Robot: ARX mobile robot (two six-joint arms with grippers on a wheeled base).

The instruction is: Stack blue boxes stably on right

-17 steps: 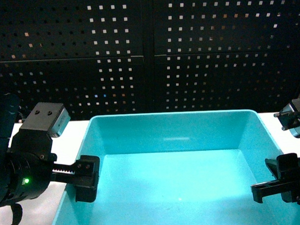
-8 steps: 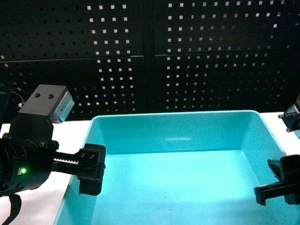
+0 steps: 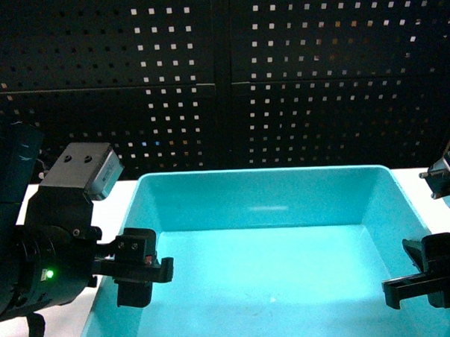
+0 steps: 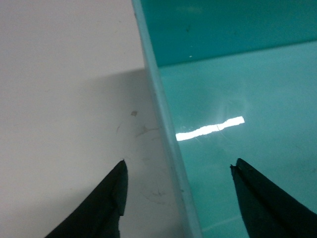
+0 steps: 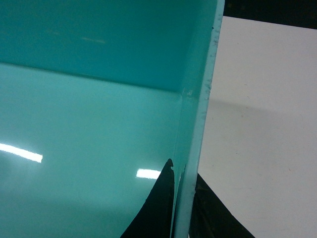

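One tub: a turquoise blue box point(image 3: 267, 271) fills the middle of the head view, resting on the white table point(image 3: 114, 190), open side up and with nothing inside.
Backdrop: black pegboard point(image 3: 228, 71) stands behind the far wall of the tub.
Left gripper point(image 4: 176, 198): fingers apart, straddling the tub's left rim, one finger over the table and the other over the tub floor; neither touches the wall, which suggests it is lined up to pinch the rim.
Right gripper point(image 5: 181, 208): fingers drawn together on the right wall, one inside and one outside, clamped on the rim.
Reason for the hold: opposite walls gripped by two arms would likely keep so wide and shallow a tub level when lifted.
Step in hand: probably closing the left grip before lifting.
Stack target: no second tub shows in any view.
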